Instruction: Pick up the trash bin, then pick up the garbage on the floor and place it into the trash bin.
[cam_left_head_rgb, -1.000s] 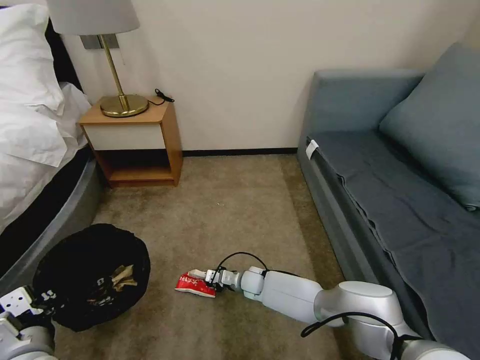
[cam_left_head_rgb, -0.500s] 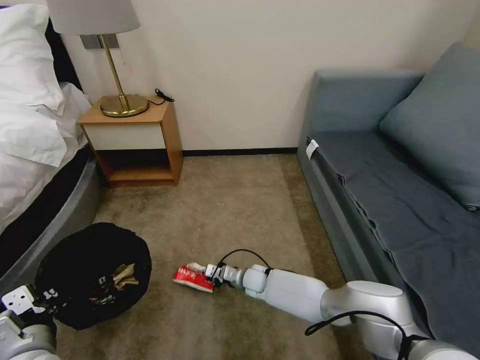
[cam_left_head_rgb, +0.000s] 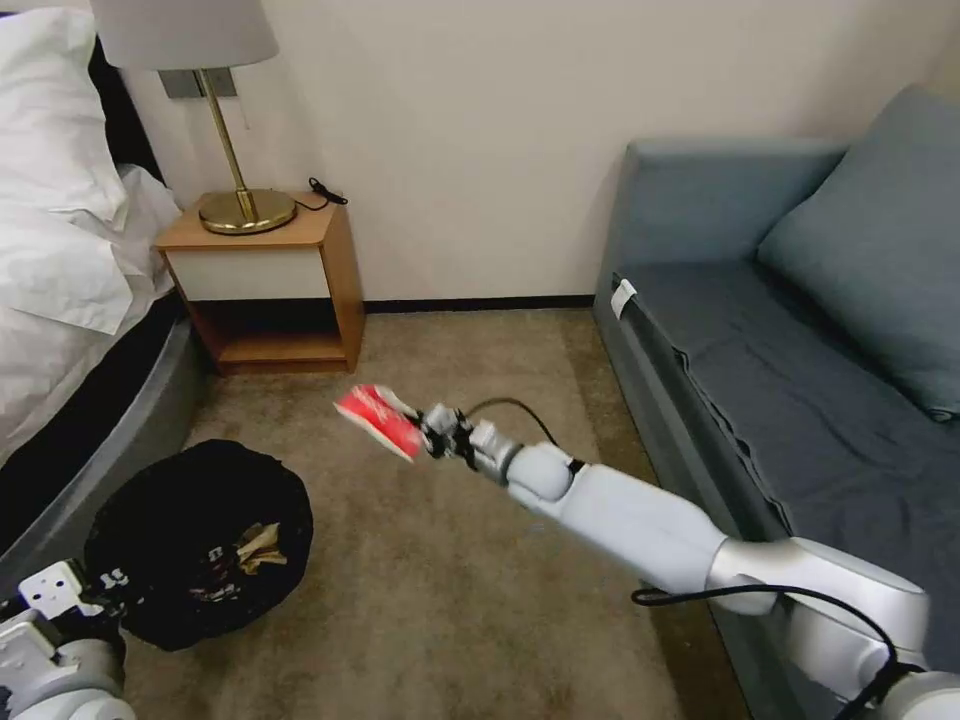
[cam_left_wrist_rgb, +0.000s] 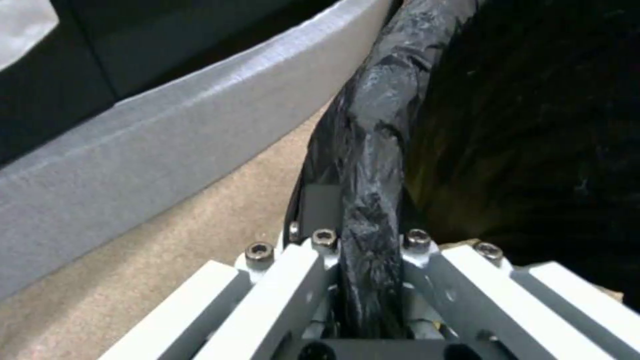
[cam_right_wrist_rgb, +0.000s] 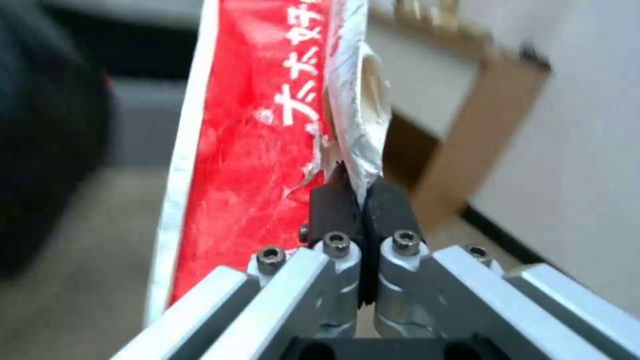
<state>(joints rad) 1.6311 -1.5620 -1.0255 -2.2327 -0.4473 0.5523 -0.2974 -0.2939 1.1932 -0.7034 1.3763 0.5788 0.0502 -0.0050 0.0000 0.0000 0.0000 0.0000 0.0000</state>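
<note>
Red wrapper (cam_left_head_rgb: 378, 420), crumpled, white-lettered, pinched in right gripper (cam_left_head_rgb: 428, 432) above carpet; left gripper (cam_left_wrist_rgb: 369, 250) clamps trash bin (cam_left_head_rgb: 200, 545) rim.

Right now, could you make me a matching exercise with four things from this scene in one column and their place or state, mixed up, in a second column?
Things
1. red wrapper
2. trash bin
3. lamp
4. pillow

Places or states
A. stands on the wooden nightstand
B. lies on the grey sofa
C. pinched in the right gripper, off the carpet
D. rim clamped by the left gripper, by the bed

Pairs: 1-C, 2-D, 3-A, 4-B
</note>
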